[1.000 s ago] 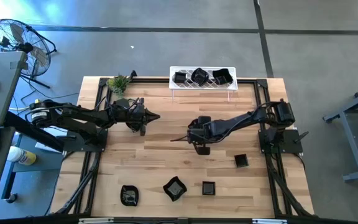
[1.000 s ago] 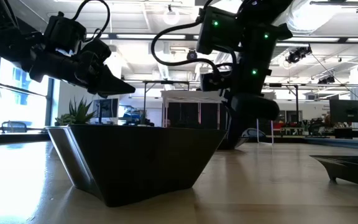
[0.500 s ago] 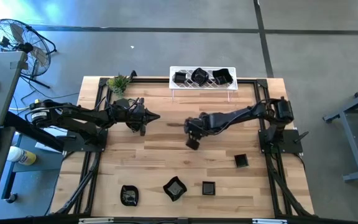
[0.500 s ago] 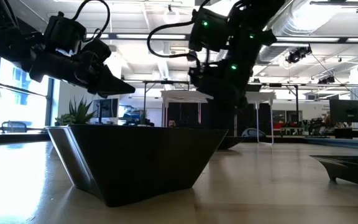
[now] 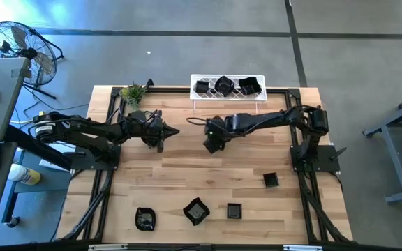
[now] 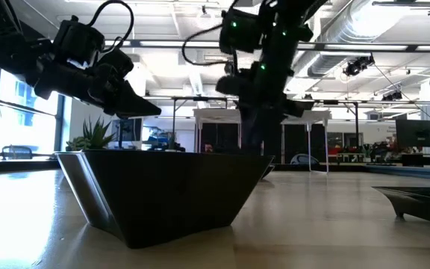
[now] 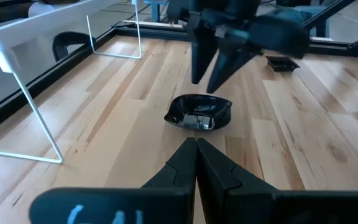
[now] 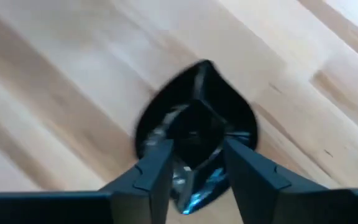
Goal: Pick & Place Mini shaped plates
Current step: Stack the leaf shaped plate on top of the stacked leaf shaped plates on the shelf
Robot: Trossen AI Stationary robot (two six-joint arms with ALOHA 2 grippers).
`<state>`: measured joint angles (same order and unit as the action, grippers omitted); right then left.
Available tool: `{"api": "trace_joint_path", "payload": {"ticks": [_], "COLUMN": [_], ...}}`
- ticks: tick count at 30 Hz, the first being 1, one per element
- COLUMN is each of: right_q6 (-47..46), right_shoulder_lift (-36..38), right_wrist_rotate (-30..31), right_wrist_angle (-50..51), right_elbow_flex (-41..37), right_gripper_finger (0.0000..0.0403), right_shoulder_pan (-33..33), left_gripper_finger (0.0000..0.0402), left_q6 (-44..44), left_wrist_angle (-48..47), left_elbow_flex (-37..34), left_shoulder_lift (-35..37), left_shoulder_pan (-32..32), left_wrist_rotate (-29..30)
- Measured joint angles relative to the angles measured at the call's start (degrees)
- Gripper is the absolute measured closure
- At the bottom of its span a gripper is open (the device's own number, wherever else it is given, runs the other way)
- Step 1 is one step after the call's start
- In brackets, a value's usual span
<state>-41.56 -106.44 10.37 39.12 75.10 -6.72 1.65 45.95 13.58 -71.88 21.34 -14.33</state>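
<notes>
A glossy black wavy-edged mini plate point(image 7: 199, 113) lies on the table's middle, just ahead of my left gripper point(image 5: 177, 130), which is shut and empty above the table's left half. My right gripper point(image 7: 205, 86) hangs over this plate, pointing down, fingers open. In the right wrist view the plate point(image 8: 194, 124) shows between and beyond the two fingers. I cannot see any touch. Three more plates sit in the white wire rack point(image 5: 227, 89) at the far edge. Several lie near the front edge, such as a wavy one point(image 5: 196, 210) and a square one point(image 5: 234, 210).
A small green plant point(image 5: 132, 93) stands at the far left corner. Another square plate point(image 5: 271, 180) lies at the right, and one point(image 5: 144, 219) at the front left. In the low view a large dark plate point(image 6: 163, 194) fills the foreground. Black frame rails run along the table's sides.
My right gripper has moved toward the table's far edge and a little to the left, coming over the plate in front of my left gripper. Its fingers stay pointing down.
</notes>
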Motion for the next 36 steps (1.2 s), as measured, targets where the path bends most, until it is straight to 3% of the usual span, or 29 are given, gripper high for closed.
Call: {"api": "trace_joint_path", "payload": {"ticks": [4,10,18,36], "right_q6": [-4.5,-11.8,-18.1,-18.8], "right_shoulder_lift": [1.7,9.6,13.0,12.7], "right_wrist_rotate": [2.2,5.5,2.5,3.0], "right_wrist_angle": [-1.2,-12.4,-39.8,-45.7], "right_elbow_flex": [-5.7,-17.3,-33.8,-36.6], "right_gripper_finger": [0.0256,0.0283,0.0318,0.0364], "right_shoulder_pan": [-0.9,-1.0,-1.0,-1.0], "left_gripper_finger": [0.0396,0.0396,0.0396,0.0396], "left_q6": [0.0,0.0,0.7,0.9], "left_wrist_angle": [-0.1,-0.1,0.1,0.1], "left_elbow_flex": [0.0,0.0,0.0,0.0], "left_shoulder_lift": [0.0,0.0,0.0,0.0], "left_shoulder_pan": [0.0,0.0,0.0,0.0], "left_wrist_rotate": [0.0,-0.2,-0.1,0.0]}}
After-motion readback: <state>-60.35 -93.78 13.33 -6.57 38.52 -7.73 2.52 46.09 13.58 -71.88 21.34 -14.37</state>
